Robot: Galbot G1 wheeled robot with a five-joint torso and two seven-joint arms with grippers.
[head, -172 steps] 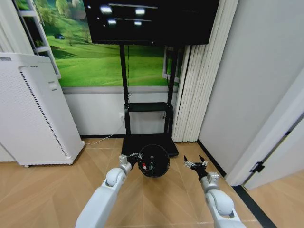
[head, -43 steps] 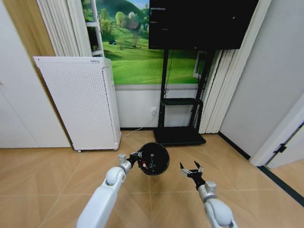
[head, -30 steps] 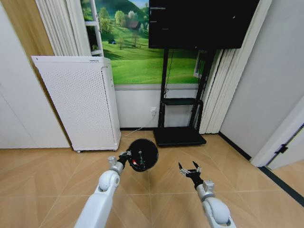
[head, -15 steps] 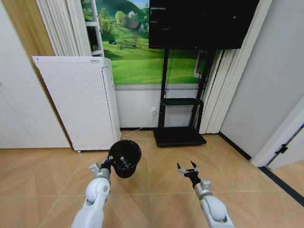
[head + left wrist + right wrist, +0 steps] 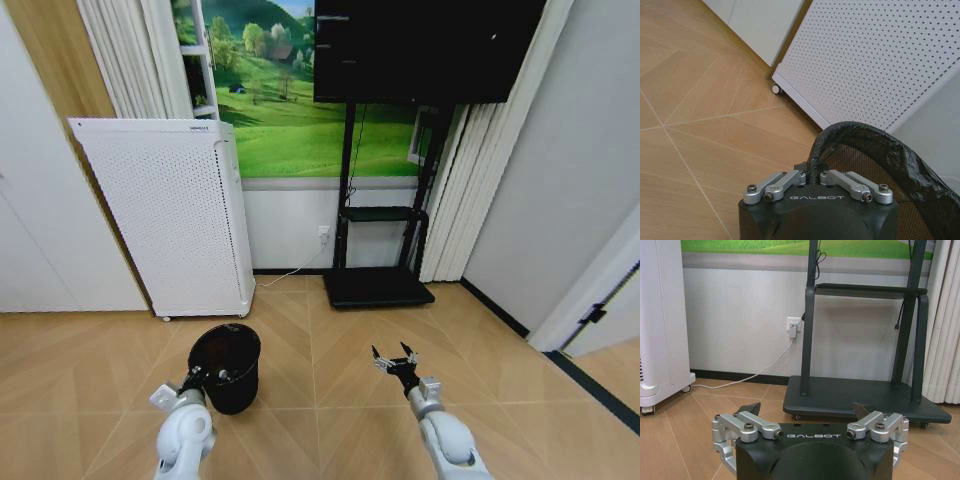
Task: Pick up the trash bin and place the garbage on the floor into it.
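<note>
The trash bin [image 5: 225, 367], a small black round mesh basket with a black liner, stands upright low over the floor [image 5: 320, 410] at the lower left; whether it touches the floor I cannot tell. My left gripper [image 5: 193, 381] is shut on its rim. In the left wrist view the left gripper [image 5: 811, 176] pinches the rim of the trash bin [image 5: 875, 160]. My right gripper [image 5: 395, 360] hovers open over bare parquet, holding nothing. It shows open in the right wrist view too, right gripper [image 5: 807, 411]. The garbage is out of view; the bin's inside is too dark to read.
A tall white perforated appliance [image 5: 170, 215] stands against the wall just behind the bin, also close in the left wrist view, appliance [image 5: 875, 55]. A black TV stand [image 5: 378, 285] with a flat base [image 5: 860, 401] is ahead of the right gripper. A door frame [image 5: 590, 300] is at the right.
The left arm has swung the bin leftward and down, from tilted with its mouth toward the camera to upright near the floor. The right gripper has barely shifted. The view turned earlier.
</note>
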